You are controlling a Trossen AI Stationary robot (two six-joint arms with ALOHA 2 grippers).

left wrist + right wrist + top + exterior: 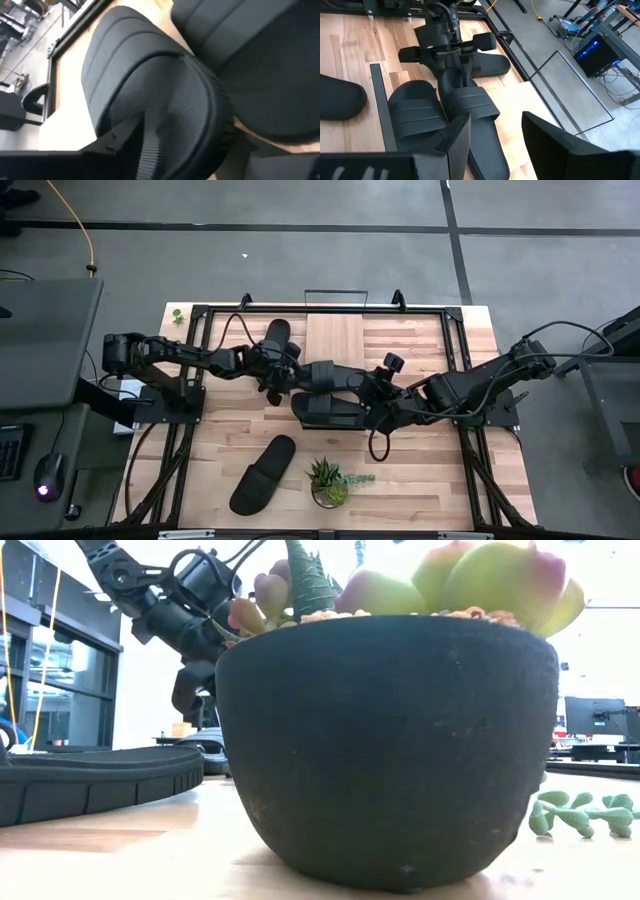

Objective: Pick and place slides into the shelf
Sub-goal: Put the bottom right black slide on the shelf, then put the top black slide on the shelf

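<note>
Four black slides show in the high view. One slide (278,335) lies left of the shelf's light board (335,335). Two are side by side at mid-table: the far one (322,376) and the near one (330,408). The fourth (262,473) lies alone near the front edge. My left gripper (277,376) is part open at the far middle slide's left end. My right gripper (495,137) is open and hovers over the right ends of the two middle slides, touching nothing. My left gripper holds the far middle slide (470,105) by the end (451,82) nearest the left arm, pinched between its two fingers, which slant down from the table's left. The strap (175,100) fills its wrist view just beyond one finger (120,139). The slide is lifted off the table.
A potted succulent (328,480) stands near the front edge, right of the lone slide; its dark pot (390,750) fills the low view. A black frame (455,340) borders the work area. Bare wood lies at the near right of the table.
</note>
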